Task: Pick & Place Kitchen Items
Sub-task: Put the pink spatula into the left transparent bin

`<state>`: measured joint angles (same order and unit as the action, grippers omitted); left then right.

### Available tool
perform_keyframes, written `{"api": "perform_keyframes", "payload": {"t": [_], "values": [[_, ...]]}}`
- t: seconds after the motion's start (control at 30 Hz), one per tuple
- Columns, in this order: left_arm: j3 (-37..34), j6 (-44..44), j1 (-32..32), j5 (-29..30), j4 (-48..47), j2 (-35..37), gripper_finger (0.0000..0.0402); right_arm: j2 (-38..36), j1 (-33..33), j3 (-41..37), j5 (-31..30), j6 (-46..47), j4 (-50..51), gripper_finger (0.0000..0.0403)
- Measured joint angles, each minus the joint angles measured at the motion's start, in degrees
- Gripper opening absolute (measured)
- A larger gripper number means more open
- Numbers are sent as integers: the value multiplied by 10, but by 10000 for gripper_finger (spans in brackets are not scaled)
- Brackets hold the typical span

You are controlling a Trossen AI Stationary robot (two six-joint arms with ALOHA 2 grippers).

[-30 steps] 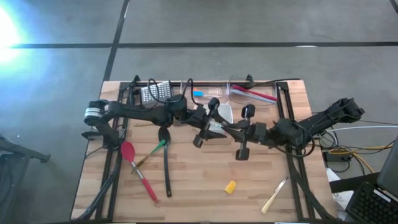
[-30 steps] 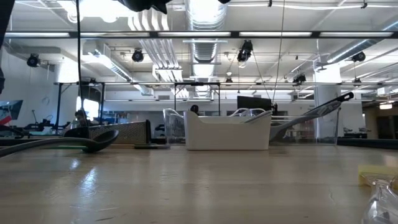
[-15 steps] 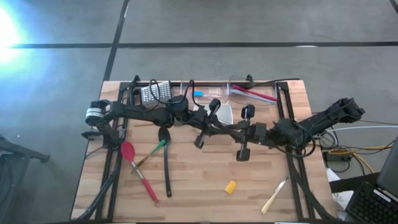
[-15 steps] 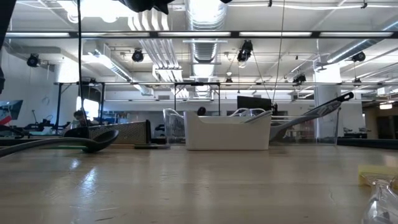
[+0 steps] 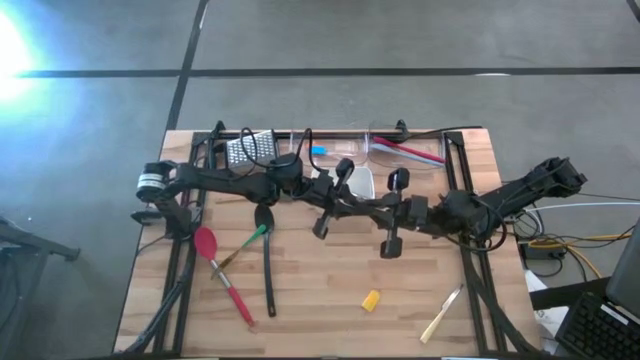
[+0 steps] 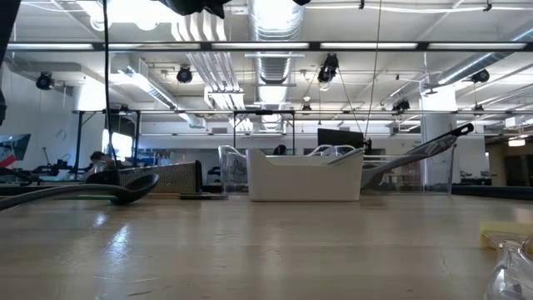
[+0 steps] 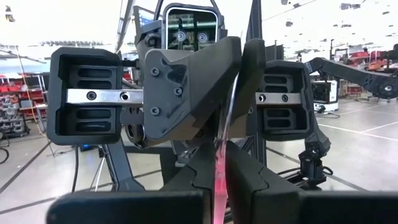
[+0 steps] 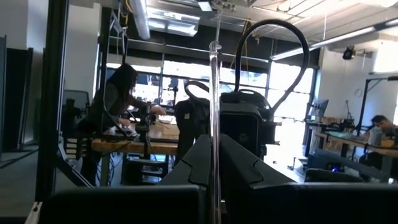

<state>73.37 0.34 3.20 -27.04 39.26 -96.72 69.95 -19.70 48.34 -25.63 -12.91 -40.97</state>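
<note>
Both arms meet above the table's middle. Between them is a thin clear flat piece (image 7: 222, 134), seen edge-on, tinted pink at its lower end. My left gripper (image 7: 222, 152) is shut on it. So is my right gripper (image 8: 214, 146), which faces the left one (image 5: 362, 205). On the table lie a red spatula (image 5: 222, 272), a black spoon (image 5: 267, 250), a green-handled utensil (image 5: 245, 243), a yellow piece (image 5: 371, 299) and a wooden stick (image 5: 440, 318). My left gripper pinches the clear piece's one end (image 7: 221, 163) between its two fingers, coming about level from the table's left. The piece stands on edge, clear of the table. My right gripper pinches the other end (image 8: 214, 163) between its two fingers, level from the table's right. The piece's edge runs on past the fingertips toward the left gripper.
At the far edge stand a steel grater (image 5: 250, 148), a white tray (image 5: 360, 182) and a clear bin (image 5: 405, 152) holding a red utensil, with a blue piece (image 5: 318, 151) nearby. Black frame rails run along both table sides.
My left gripper has shut on the clear piece that my right gripper holds. Both arms have stayed in place.
</note>
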Motion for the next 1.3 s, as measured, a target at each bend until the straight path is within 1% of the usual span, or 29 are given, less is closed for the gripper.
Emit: {"api": "perform_keyframes", "payload": {"t": [0.13, 0.3, 0.37, 0.47, 0.6, 0.63, 0.77, 0.83, 0.93, 1.0, 1.1, 1.3], "values": [[0, 13, 1, 2, -28, 12, 18, -7, 0, 0, 4, 17, 7, 32], [0, 21, 10, 2, -81, 33, 18, -35, -2, 0, 4, 22, 59, 79], [0, 23, 16, 3, -113, 42, 18, -52, -2, 0, 3, 30, 102, 100], [-1, 25, 27, 3, -167, 58, 18, -88, -2, 0, 0, 57, 199, 125], [-1, 37, 50, 5, -280, 83, 18, -143, -2, 0, -2, 145, 348, 146], [-1, 44, 57, 13, -313, 89, 18, -157, -2, 0, -2, 170, 388, 149], [1, 88, 86, 77, -421, 108, 18, -212, -2, 0, -3, 278, 537, 152], [9, 115, 104, 120, -461, 109, 18, -231, -2, 0, -3, 322, 602, 149], [23, 156, 134, 173, -521, 101, 18, -243, -2, 0, -6, 363, 666, 143], [37, 184, 159, 191, -549, 89, 18, -241, -2, -2, -16, 368, 678, 139], [73, 213, 198, 196, -592, 56, 18, -232, -1, -6, -21, 356, 678, 133], [163, 258, 259, 197, -672, -30, 18, -211, -1, -8, -58, 348, 681, 123]]}}
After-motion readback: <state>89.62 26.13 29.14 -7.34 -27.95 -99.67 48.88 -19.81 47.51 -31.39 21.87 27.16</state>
